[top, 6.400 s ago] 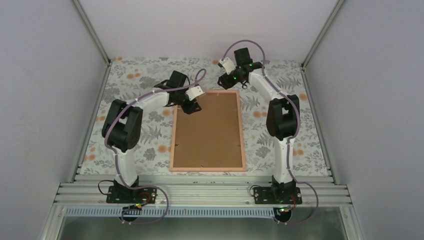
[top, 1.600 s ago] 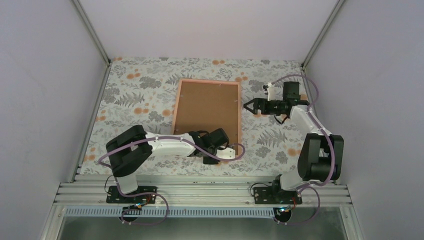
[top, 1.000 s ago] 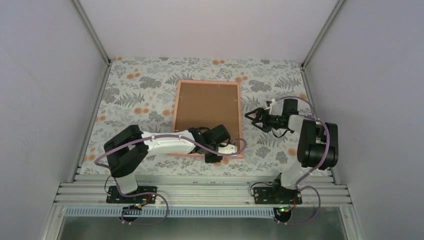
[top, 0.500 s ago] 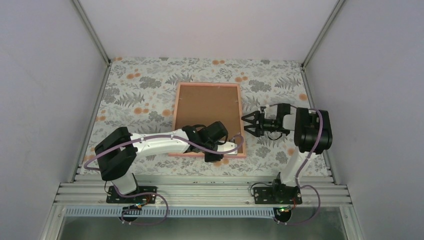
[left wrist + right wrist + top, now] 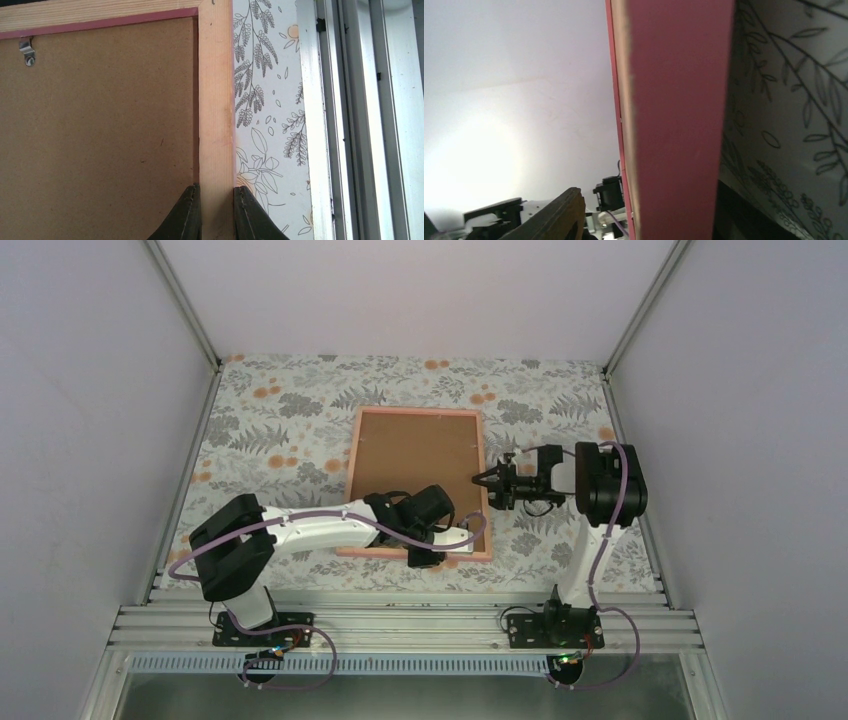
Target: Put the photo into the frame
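Observation:
The frame (image 5: 353,480) lies face down on the flowered table, its pink-orange rails around a plain brown backing board (image 5: 415,475). The photo is hidden. My left gripper (image 5: 438,552) is on the frame's near rail, right of its middle. In the left wrist view it (image 5: 216,212) is shut on the wooden rail (image 5: 216,100), one finger on each side. My right gripper (image 5: 481,483) is at the middle of the frame's right rail. In the right wrist view it (image 5: 654,202) is open and straddles the pink edge (image 5: 674,100), with a gap to its left finger (image 5: 561,215).
A flowered cloth (image 5: 270,440) covers the table. Aluminium rails (image 5: 400,625) run along the near edge, close to the frame's near rail (image 5: 350,100). Grey walls enclose the left, right and back. A small metal clip (image 5: 27,52) sits on the backing board.
My right gripper has swung left, from out on the cloth to the frame's right rail. My left gripper has stayed on the near rail. The frame has slid slightly nearer.

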